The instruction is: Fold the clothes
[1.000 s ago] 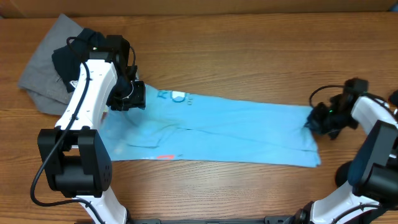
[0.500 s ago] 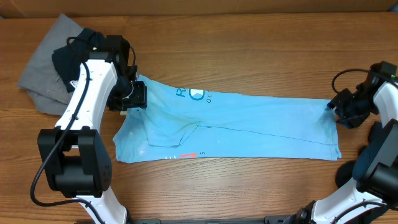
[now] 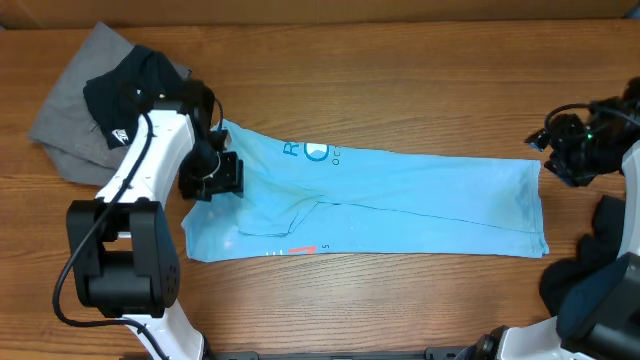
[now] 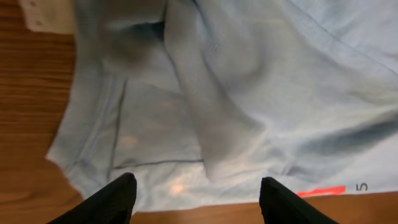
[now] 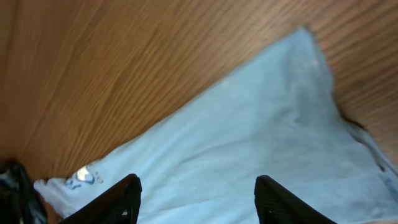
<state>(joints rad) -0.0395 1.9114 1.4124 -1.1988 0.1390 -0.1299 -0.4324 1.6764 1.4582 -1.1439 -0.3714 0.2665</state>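
The light blue T-shirt [image 3: 400,200] lies stretched out long across the table, print with teal lettering [image 3: 315,152] near its left end. Its left part is bunched into folds [image 4: 205,106]. My left gripper [image 3: 212,178] hovers over that left end, open, with the cloth lying in folds below and nothing between its fingertips [image 4: 196,200]. Just off the shirt's right edge, my right gripper [image 3: 562,150] is raised and open, empty, looking down on the blue cloth [image 5: 249,143] between its fingers [image 5: 118,200]. A grey shirt [image 3: 65,125] and a black one [image 3: 125,88] lie heaped at the far left.
Bare wooden tabletop [image 3: 400,80] surrounds the shirt. The left arm's white link [image 3: 150,150] crosses between the heap and the blue shirt. The right arm's base [image 3: 600,280] stands at the lower right.
The blue shirt was pulled rightward and stretched out. The right gripper opened, let go of the right edge and drew back up to the right. The left gripper opened wider and shifted slightly toward the front.
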